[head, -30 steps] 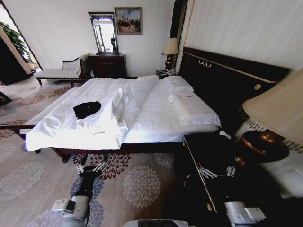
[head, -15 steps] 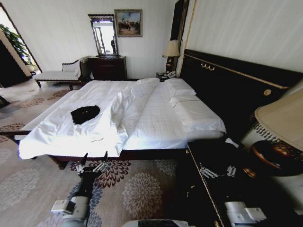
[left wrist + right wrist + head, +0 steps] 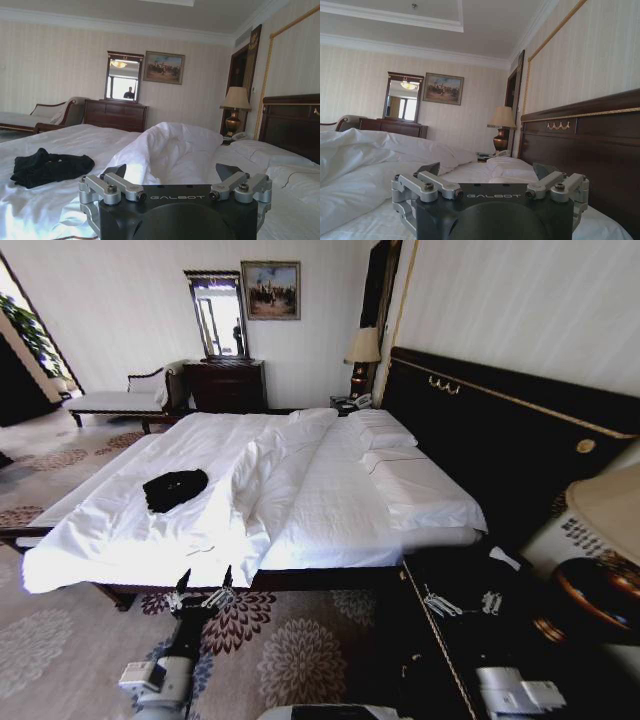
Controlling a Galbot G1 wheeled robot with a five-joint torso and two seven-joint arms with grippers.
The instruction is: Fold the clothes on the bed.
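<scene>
so both arms are just held out low in front, short of the mattress. left gripper (image 3: 202,590) hangs by the near edge of the bed (image 3: 330,510) with its fingers spread wide and nothing in them, right gripper (image 3: 462,605) over by the dark nightstand (image 3: 440,585), also spread and empty. looks like a carry pose, nothing's within reach yet imo. the black T-shirt (image 3: 175,488) sits bunched on the white duvet (image 3: 130,530), left of its folded ridge. the lump runs roughly along the bed's near edge, can't tell which way the collar faces
</scene>
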